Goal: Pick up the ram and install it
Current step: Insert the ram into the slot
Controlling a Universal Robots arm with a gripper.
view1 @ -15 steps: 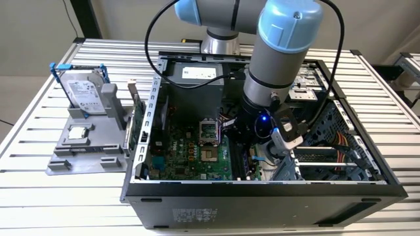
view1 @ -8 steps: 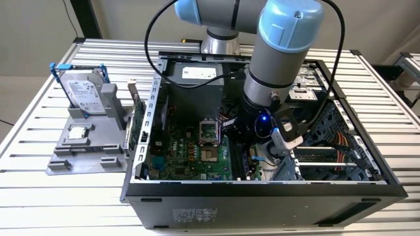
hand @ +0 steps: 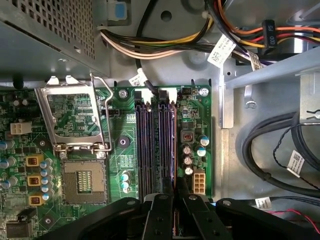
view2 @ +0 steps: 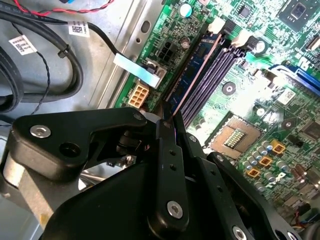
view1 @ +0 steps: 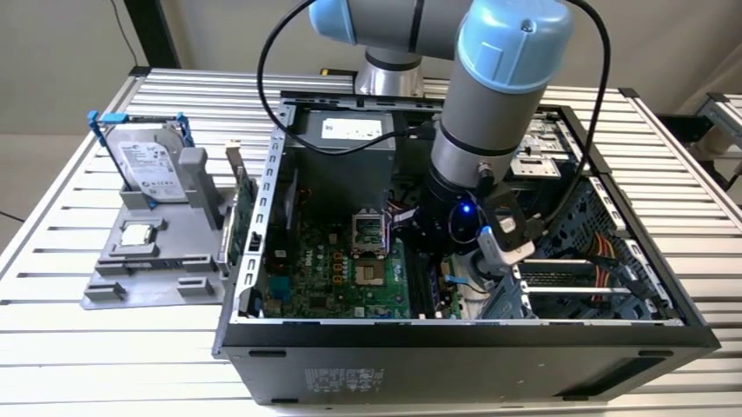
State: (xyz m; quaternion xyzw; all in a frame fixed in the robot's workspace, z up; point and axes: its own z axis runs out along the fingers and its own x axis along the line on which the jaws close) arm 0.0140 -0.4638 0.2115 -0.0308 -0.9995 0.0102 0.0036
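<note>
The ram (view2: pixel 196 75) stands on edge in the outermost memory slot of the motherboard (hand: pixel 117 127), its middle pinched between the jaws of the gripper (view2: pixel 167 125), which are clamped on it. Beyond lie the open CPU socket (hand: pixel 84 181) and the cable bundle (hand: pixel 165 47).
</note>
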